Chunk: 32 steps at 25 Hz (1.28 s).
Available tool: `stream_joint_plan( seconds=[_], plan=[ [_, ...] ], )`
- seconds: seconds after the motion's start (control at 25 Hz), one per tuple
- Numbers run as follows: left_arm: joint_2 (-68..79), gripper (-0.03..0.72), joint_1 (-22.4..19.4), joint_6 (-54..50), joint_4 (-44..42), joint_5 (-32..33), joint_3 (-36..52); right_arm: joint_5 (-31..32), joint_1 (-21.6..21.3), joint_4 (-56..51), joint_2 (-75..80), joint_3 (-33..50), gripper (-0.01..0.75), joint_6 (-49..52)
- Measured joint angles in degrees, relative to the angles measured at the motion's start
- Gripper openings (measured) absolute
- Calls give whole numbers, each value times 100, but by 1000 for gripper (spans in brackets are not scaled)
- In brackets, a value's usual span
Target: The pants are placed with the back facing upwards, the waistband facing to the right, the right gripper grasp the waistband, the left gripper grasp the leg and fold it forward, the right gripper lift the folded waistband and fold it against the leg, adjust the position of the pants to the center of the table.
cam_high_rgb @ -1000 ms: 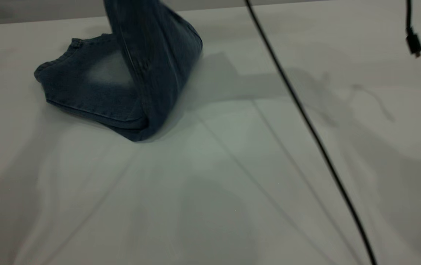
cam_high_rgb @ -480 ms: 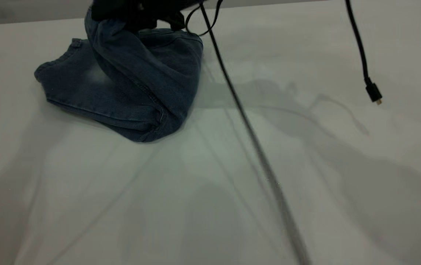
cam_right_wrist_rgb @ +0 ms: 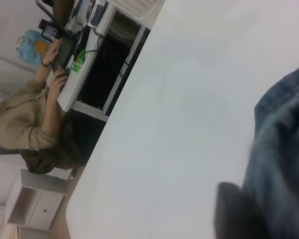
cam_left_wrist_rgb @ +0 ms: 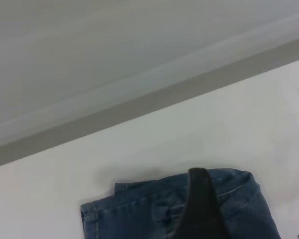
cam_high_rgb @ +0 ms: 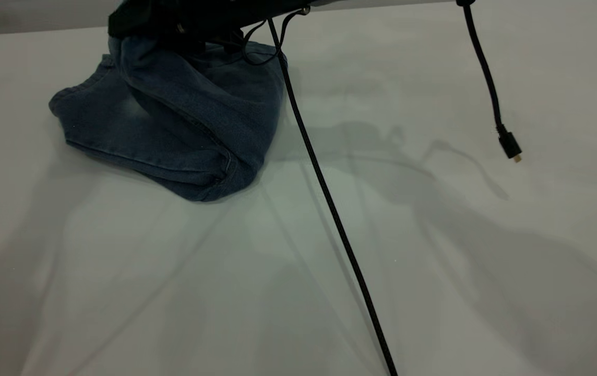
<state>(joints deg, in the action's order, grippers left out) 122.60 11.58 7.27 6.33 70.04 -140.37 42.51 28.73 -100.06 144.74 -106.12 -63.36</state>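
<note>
The pants (cam_high_rgb: 173,130) lie bunched and folded at the far left of the table (cam_high_rgb: 460,287), with plain dark denim facing up. My right gripper (cam_high_rgb: 126,34) reaches in from the top edge and is held well above the table. It is opening at the waistband, and the fabric rises to it there. In the right wrist view, denim (cam_right_wrist_rgb: 284,149) presses against one dark finger (cam_right_wrist_rgb: 234,214). The left wrist view shows one finger (cam_left_wrist_rgb: 199,199) in front of the pants (cam_left_wrist_rgb: 239,209), apart from them. The printed leg is hidden.
A black cable (cam_high_rgb: 330,203) runs from the right arm down across the table's middle. A second cable ends in a loose plug (cam_high_rgb: 510,146) hanging at the right. A person (cam_right_wrist_rgb: 35,129) sits at a desk beyond the table's edge.
The raised part of the pants has come down and now drapes over the lower layer. My right gripper has dropped into view and shifted left. Both cables have swung left.
</note>
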Motion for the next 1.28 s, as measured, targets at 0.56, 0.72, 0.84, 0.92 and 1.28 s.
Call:
stream_joint_plan(
  seconds=[0.56, 0.72, 0.84, 0.92, 1.28],
  plan=[
    [0, 468, 0, 3, -17, -6, 0, -105, -275, 6, -22, -5, 626, 136],
    [0, 468, 0, 110, -17, -6, 0, -105, -594, 464, -67, -5, 592, 140],
    [0, 468, 0, 126, -17, -6, 0, -33, -886, 1138, -136, -139, 586, 208],
    [0, 468, 0, 126, -17, -11, 0, -3, -1081, 1798, -222, -297, 584, 468],
    [0, 468, 0, 126, -17, -11, 0, 1154, -1388, 5424, -785, -1363, 584, 2567]
  ],
)
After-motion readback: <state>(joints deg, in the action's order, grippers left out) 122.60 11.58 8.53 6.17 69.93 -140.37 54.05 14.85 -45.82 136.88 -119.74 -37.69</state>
